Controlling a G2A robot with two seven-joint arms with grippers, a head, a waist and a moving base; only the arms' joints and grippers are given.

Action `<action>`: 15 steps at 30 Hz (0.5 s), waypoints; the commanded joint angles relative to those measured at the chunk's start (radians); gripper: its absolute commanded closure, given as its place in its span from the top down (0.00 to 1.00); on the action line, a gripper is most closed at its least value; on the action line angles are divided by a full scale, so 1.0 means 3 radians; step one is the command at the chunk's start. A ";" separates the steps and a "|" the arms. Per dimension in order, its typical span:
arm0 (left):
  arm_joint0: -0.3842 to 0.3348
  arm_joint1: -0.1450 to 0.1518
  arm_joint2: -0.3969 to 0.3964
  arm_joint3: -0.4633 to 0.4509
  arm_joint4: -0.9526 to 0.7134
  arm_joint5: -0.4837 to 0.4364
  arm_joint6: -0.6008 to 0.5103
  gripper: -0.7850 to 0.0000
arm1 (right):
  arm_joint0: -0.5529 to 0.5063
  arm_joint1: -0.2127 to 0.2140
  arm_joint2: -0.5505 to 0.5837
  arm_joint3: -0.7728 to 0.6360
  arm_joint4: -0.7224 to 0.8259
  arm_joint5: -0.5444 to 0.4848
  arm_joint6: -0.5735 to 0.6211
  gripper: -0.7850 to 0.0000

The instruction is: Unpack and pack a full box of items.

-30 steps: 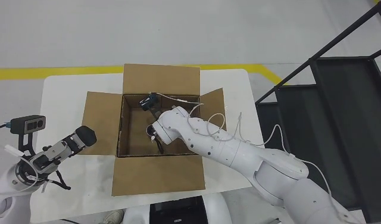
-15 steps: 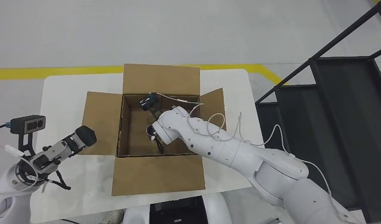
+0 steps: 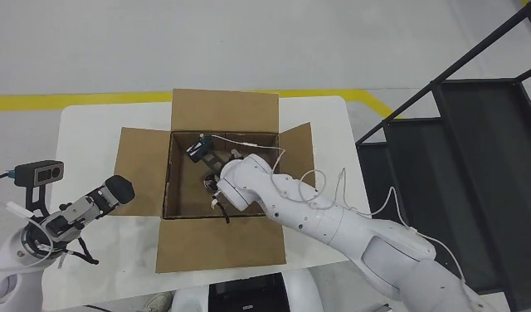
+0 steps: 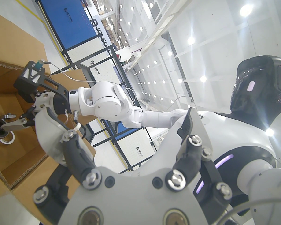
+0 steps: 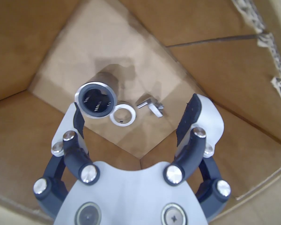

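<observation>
1. Steel cylinder (image 5: 95, 99) upright on the floor of the cardboard box (image 3: 224, 109), open mouth up. Flat ring (image 5: 123, 115) at its foot, small metal bracket (image 5: 152, 106) just beside the ring.
2. Right gripper (image 5: 133, 113) down inside the box, jaws spread wide, nothing held. One pad (image 5: 77, 118) close by the cylinder's rim, contact not discernible.
3. Box mid-table, flaps folded out. Seen from above, right wrist toward 4 o'clock of the box's well.
4. Left gripper (image 4: 114, 111) off the box's 8 o'clock corner, jaws apart, empty.
5. Judged step: unpacking, with the cylinder the likely pick.
6. Next move probably calls for shifting sideways to bring the cylinder between both pads, lowering past the rim, then closing, without toppling it onto the ring.
</observation>
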 commanded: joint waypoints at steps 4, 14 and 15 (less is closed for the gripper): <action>0.0000 0.0000 0.0000 0.0000 0.0000 0.0000 0.0000 1.00 | -0.0044 0.0001 0.0075 0.0006 0.0098 -0.0284 0.0021 1.00; 0.0000 0.0000 0.0000 0.0000 0.0000 0.0000 0.0000 1.00 | 0.0258 -0.0305 -0.0171 0.0636 0.0364 -0.0343 0.0019 1.00; 0.0000 0.0000 0.0000 0.0000 0.0000 0.0000 0.0000 1.00 | 0.0288 -0.0341 -0.0194 0.0712 0.0396 -0.0353 0.0020 1.00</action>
